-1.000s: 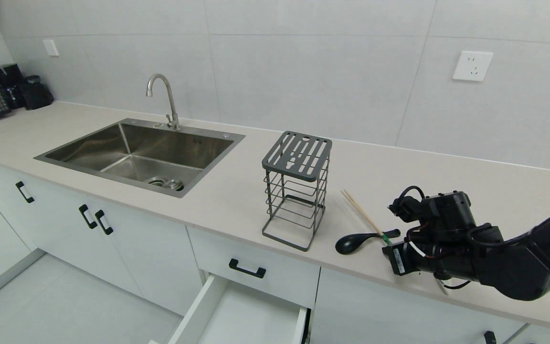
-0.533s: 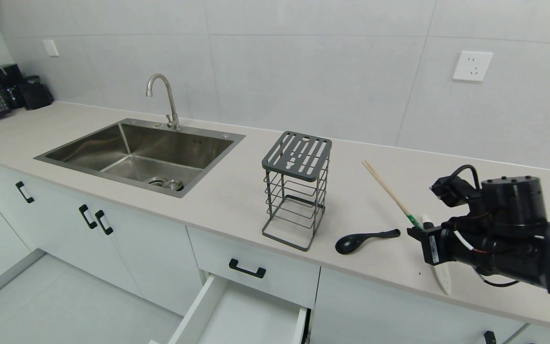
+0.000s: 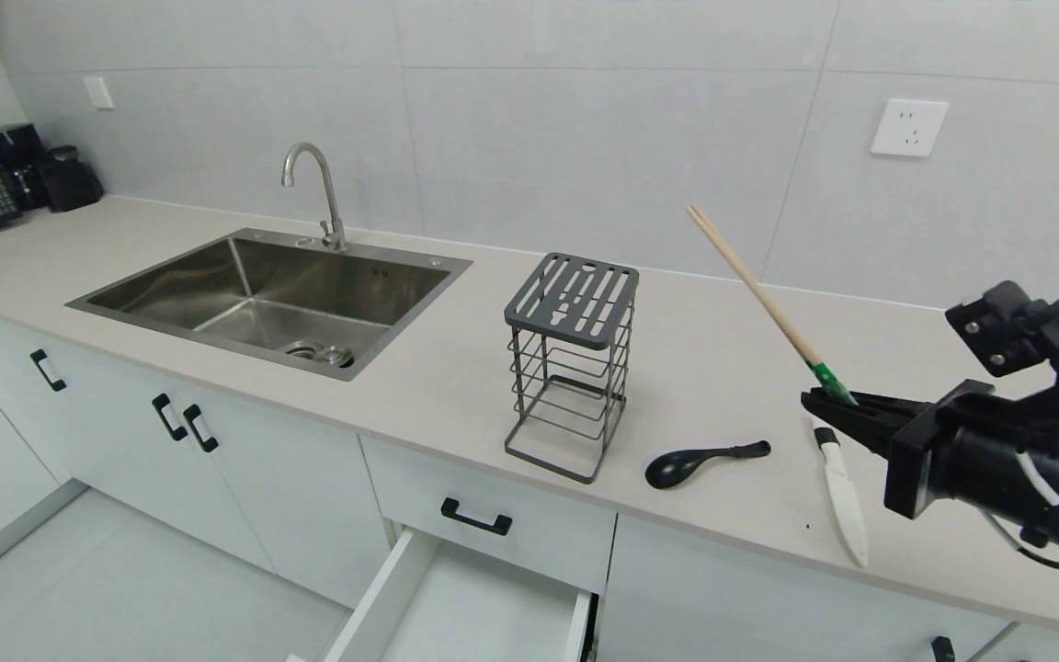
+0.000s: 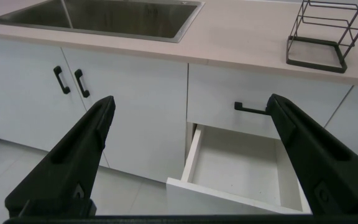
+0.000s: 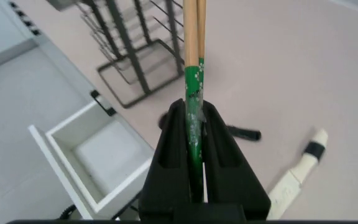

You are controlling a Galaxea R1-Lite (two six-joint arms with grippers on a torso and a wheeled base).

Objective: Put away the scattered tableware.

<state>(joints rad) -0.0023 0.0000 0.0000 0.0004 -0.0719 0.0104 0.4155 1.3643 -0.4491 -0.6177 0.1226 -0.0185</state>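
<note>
2 chopsticks (image 3: 755,284) pinched by right end effector (image 3: 828,400) above countertop (image 3: 456,368).

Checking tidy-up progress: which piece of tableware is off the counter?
The chopsticks, clamped by their green ends in the right gripper and angled upward. The black spoon and white knife lie flat on the counter.

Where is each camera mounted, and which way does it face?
Head view: on the head, facing down at sink and rack; right gripper holding chopsticks at right.
Left wrist view: low before cabinets, facing open drawer; open left gripper frames it.
Right wrist view: above counter, looking down past its gripper at knife.
All share rack, drawer.
</note>
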